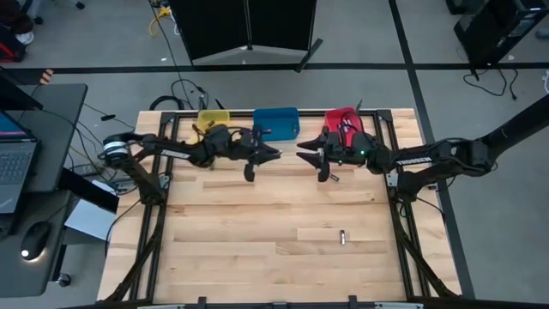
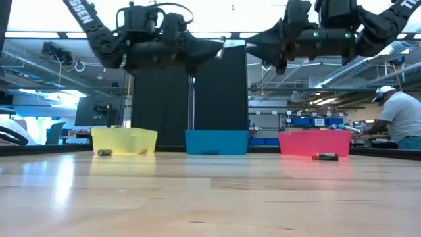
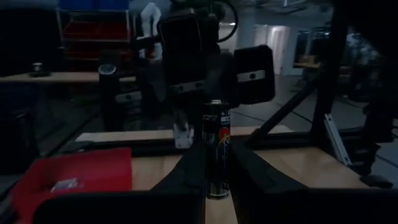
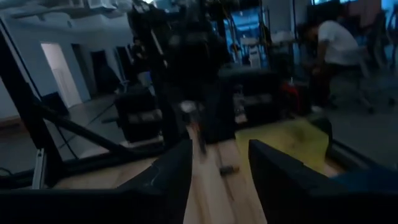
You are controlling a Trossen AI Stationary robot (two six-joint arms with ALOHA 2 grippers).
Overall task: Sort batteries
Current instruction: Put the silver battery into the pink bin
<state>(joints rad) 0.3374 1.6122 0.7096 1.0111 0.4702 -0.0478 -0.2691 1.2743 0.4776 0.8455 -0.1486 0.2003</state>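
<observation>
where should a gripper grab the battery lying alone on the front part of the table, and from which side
Judging from the high view, take the lone battery across its middle, coming straight down from above. It lies flat on the bare wooden table, its long axis pointing roughly toward the bins, so the fingers should close across its width from left and right. Nothing crowds it.

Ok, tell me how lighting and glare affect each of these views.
High view: even light; the small silvery battery on the pale wooden table shows plainly. Low view: bright ceiling glare from behind leaves the left tool and right tool as silhouettes. Left wrist view: dim, yet the black cylindrical battery gripped there catches some light. Right wrist view: dim too.
</observation>
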